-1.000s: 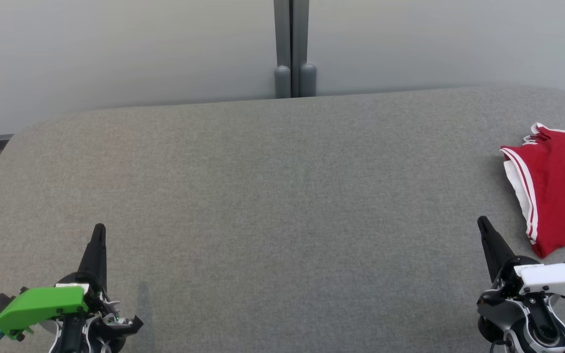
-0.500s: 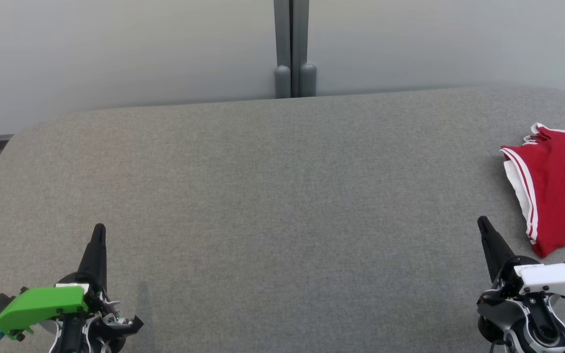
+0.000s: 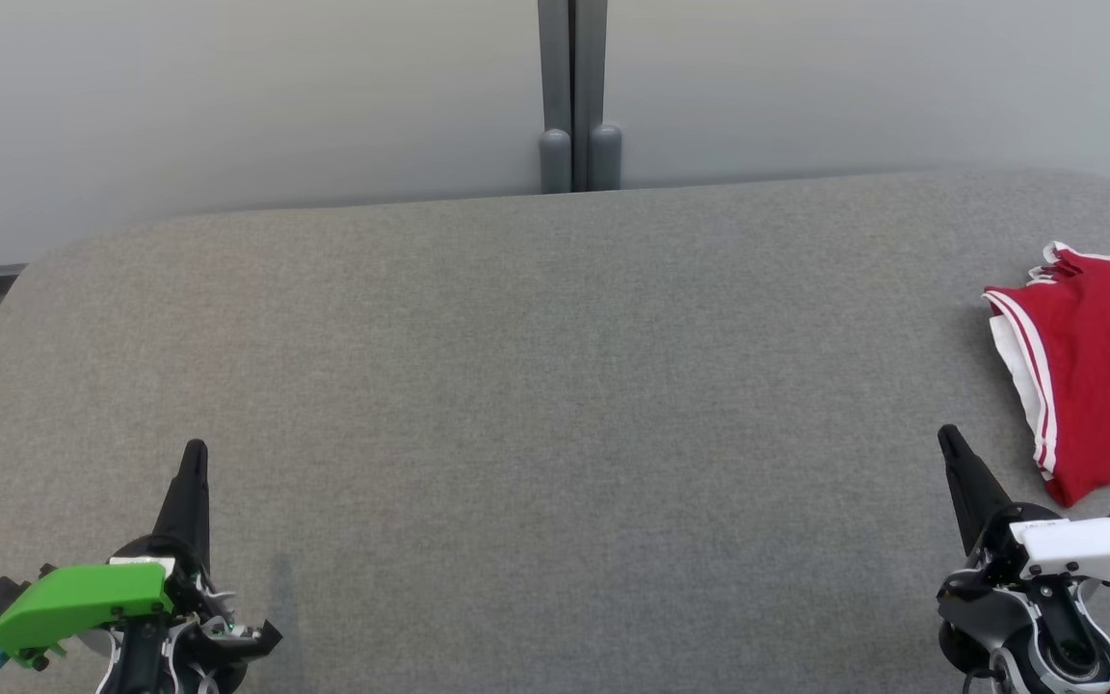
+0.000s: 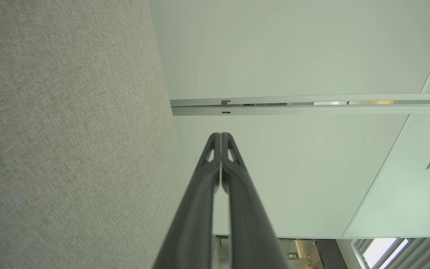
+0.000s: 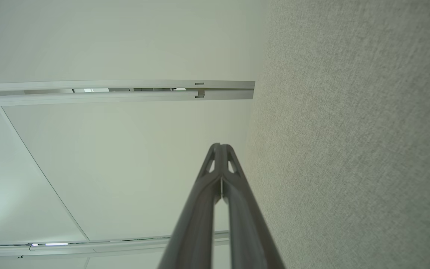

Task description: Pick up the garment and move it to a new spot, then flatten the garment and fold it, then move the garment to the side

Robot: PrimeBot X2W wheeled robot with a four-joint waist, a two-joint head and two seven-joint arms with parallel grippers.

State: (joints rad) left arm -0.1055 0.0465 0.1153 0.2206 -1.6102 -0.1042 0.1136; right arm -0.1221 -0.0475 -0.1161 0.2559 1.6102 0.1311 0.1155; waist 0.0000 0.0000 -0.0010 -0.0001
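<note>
Red garment (image 3: pixel 1099 376) with white trim lies folded at the far right edge of the grey table (image 3: pixel 516 386), partly cut off in the head view. It has been put aside, so the task looks all but finished. Left gripper (image 3: pixel 195 455) and right gripper (image 3: pixel 946 439) sit low at the near corners, fingers pressed together on nothing — the right one near the cloth, not touching. Pale wall panels and a grey post (image 3: pixel 572 96) stand behind the table; I judge no obstacle between right gripper and cloth.
</note>
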